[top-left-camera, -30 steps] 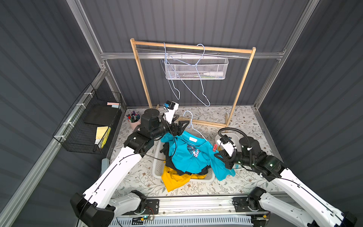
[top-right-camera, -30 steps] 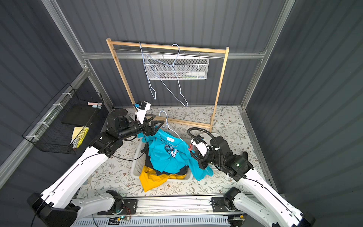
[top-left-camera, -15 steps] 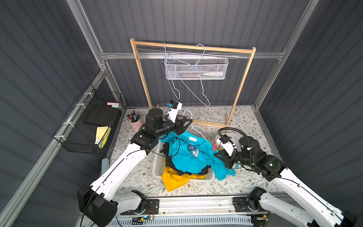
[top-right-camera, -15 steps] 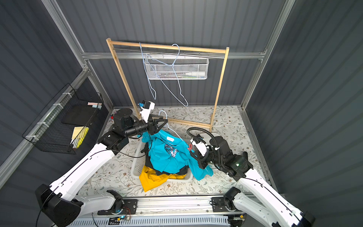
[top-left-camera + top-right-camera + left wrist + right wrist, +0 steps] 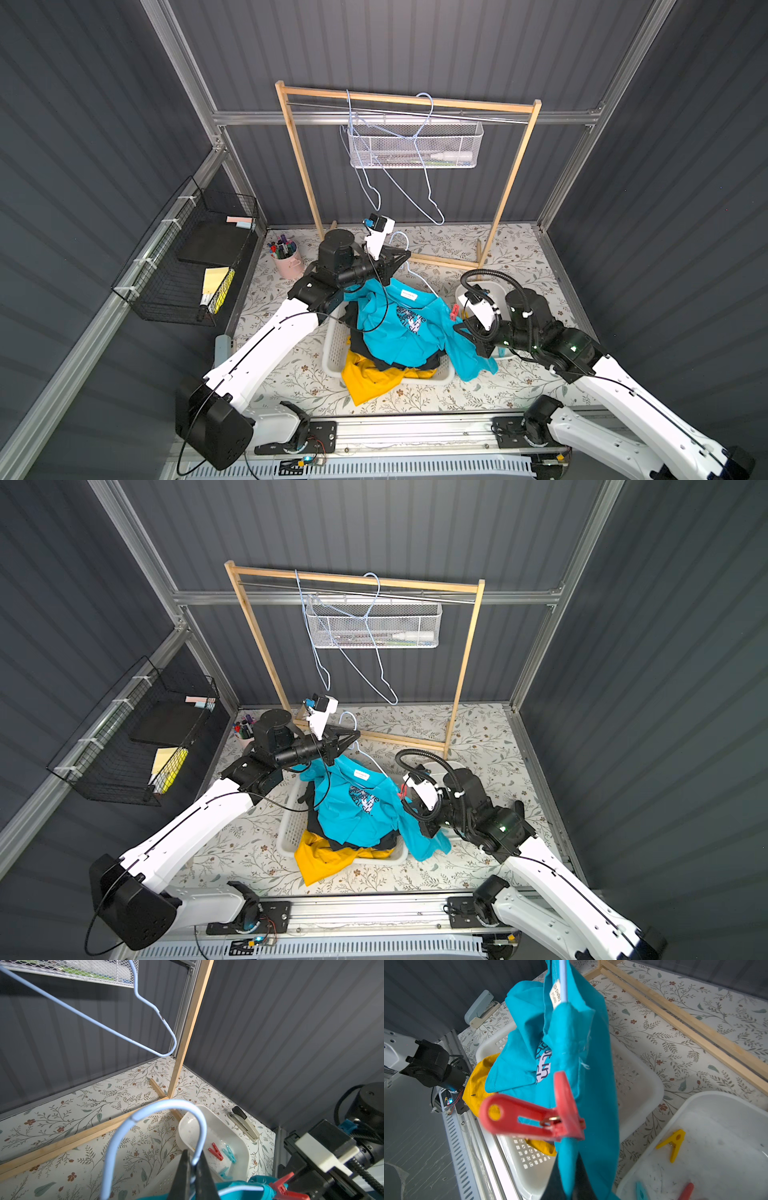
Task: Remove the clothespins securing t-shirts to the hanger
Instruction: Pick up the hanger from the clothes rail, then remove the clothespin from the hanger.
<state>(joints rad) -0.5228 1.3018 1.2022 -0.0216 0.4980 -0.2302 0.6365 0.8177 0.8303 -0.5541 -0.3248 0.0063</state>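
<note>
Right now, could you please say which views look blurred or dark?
Right wrist: the red plastic clothespin on the teal cloth t-shirt is blurred; left wrist: the left gripper on the pale-blue wire hanger is silhouetted; both top views: sharp, evenly lit.

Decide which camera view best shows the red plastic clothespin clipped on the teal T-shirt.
The right wrist view: the red plastic clothespin is large near the middle, its spring visible and its tips biting the teal cloth T-shirt. The left wrist view catches only part of it at the edge. Both top views show a small red speck.
</note>
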